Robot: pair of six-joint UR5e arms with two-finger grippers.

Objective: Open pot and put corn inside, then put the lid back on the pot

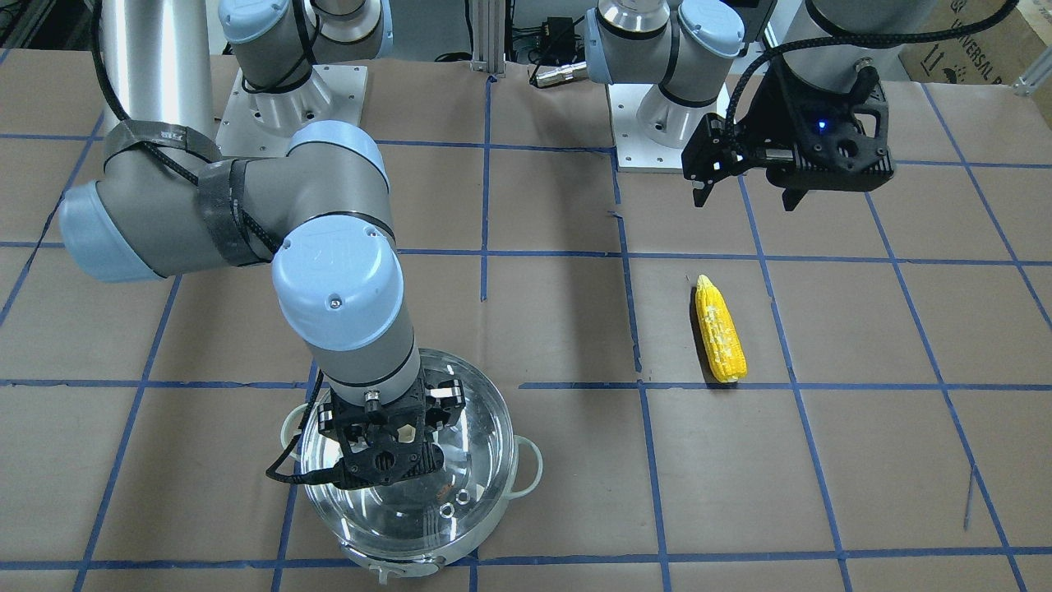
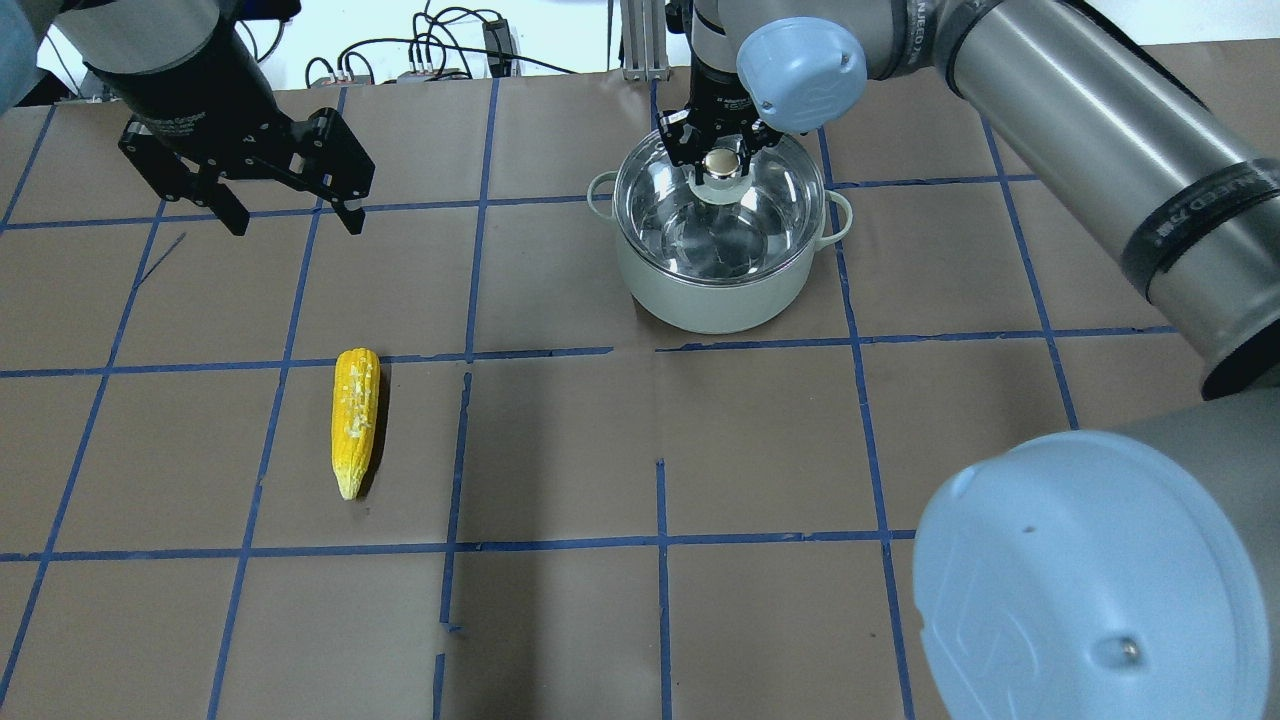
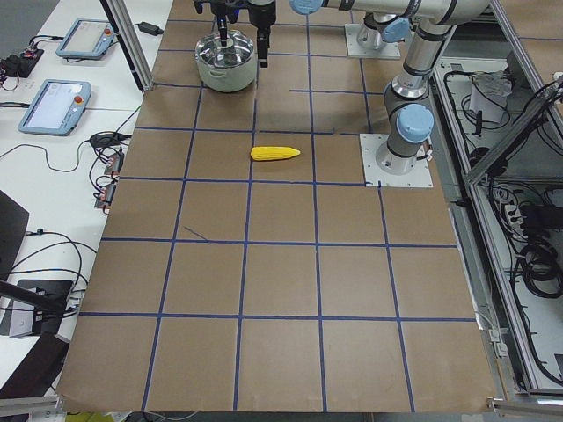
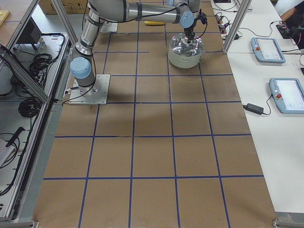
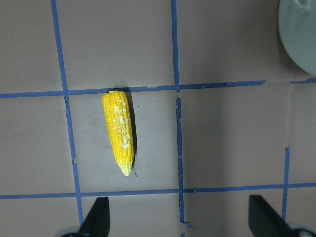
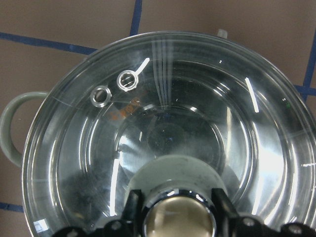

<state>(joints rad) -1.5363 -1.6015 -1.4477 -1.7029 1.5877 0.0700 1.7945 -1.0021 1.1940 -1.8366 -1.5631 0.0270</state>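
— Where is the pot (image 2: 715, 290) seen?
— Upright on the far part of the table, right of centre. A pale outer wall, a mirror-like inside and two pale loop handles are shown.
— And the lid (image 6: 197, 98)?
— A clear glass dome with a metal rim and two vent rings is seen seated on the pot, its knob closely flanked by the right gripper (image 2: 722, 165).
— The corn (image 2: 355, 420)?
— It is laid flat on the left, well apart from the pot and nearer the robot, its yellow pointed tip turned toward the robot.
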